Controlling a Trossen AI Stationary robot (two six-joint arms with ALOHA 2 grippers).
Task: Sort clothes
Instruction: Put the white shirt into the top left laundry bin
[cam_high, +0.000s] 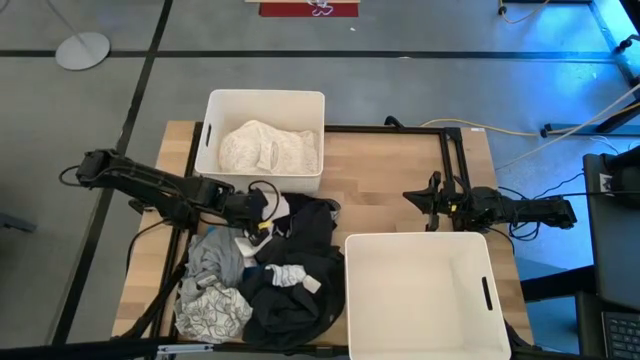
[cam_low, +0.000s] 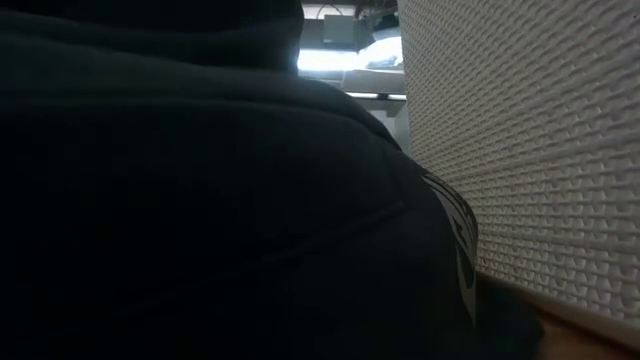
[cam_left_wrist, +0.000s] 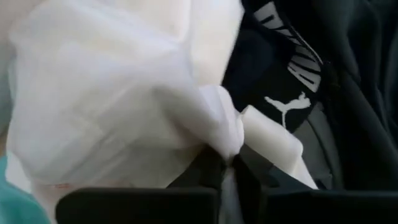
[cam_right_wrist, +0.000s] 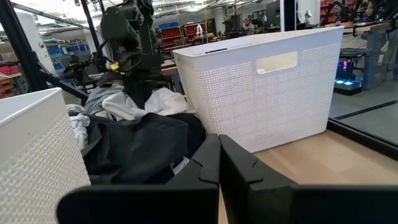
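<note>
Left wrist view: my left tool is pinched tight on a fold of the white garment, atop the clothes pile on the desk. I judge it light, limp and prone to snag; a bunched ridge suits. My right tool waits closed, empty, beside the empty bin.

Soft cloth clothes; textured plastic bin

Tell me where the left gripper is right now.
In the high view the left gripper is at the pile's top edge, just below the far bin, shut on a white garment.
</note>
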